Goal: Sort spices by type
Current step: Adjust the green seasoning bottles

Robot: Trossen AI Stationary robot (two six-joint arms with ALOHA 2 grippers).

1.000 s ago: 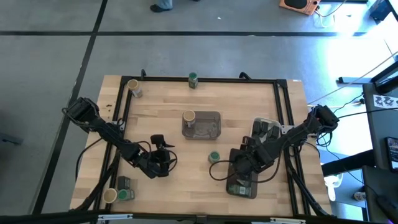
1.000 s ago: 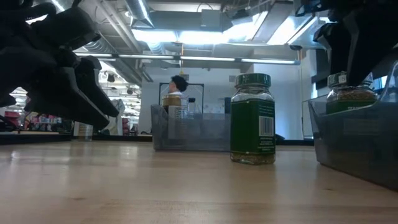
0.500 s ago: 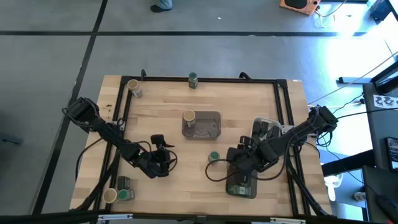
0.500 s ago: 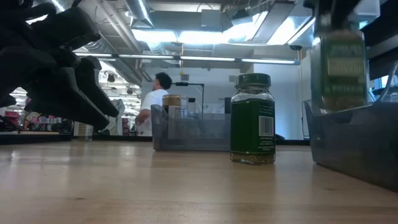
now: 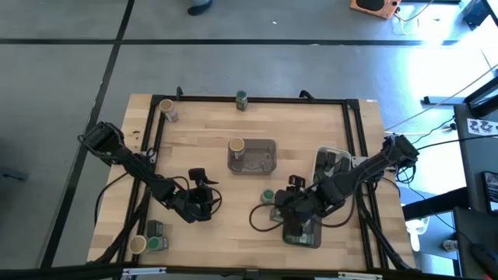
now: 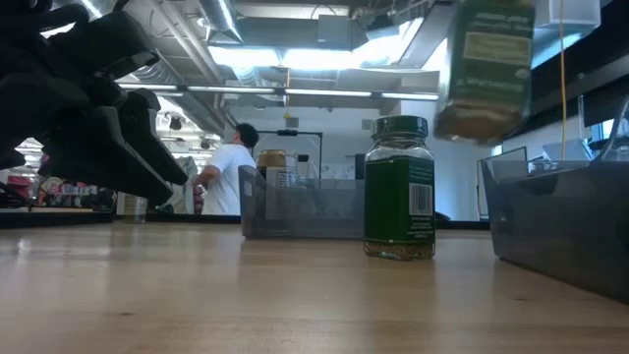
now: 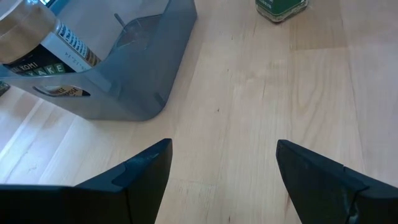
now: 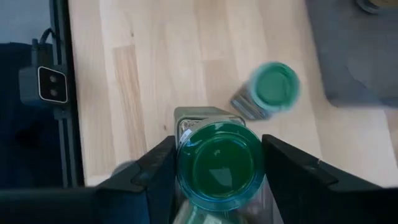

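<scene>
My right gripper [image 5: 283, 205] is shut on a round jar with a green lid [image 8: 218, 163], held in the air [image 6: 486, 67] left of the dark tray [image 5: 305, 232]. A second green-lidded jar [image 5: 268, 196] stands on its base on the table just beyond it [image 6: 399, 187]. My left gripper [image 5: 199, 199] hovers open over bare wood [image 7: 221, 168], near the grey tray [image 5: 261, 158]. That tray holds a tan-lidded jar [image 5: 236, 145]. My right gripper pinches the green-lidded jar between its two fingers [image 8: 155, 171], one on each side of the jar's upper part beside the lid [image 8: 186, 134]. The fingers come from above, pointing down. The jar is lifted clear of table and tray and hangs slightly tilted [image 6: 486, 67].
A white tray [image 5: 330, 162] with dark tins lies right of the grey tray. A tan-lidded jar [image 5: 166, 109] and a green-lidded jar [image 5: 241, 99] stand at the far edge. Two jars and a tin [image 5: 154, 230] sit at the near left corner. A person stands in the room beyond.
My right gripper has lifted the green-lidded jar up out of the dark tray and carried it toward the table's left, close to the standing green-lidded jar. The jar has risen clear above the tray's wall. The person beyond the table has walked to the left.
</scene>
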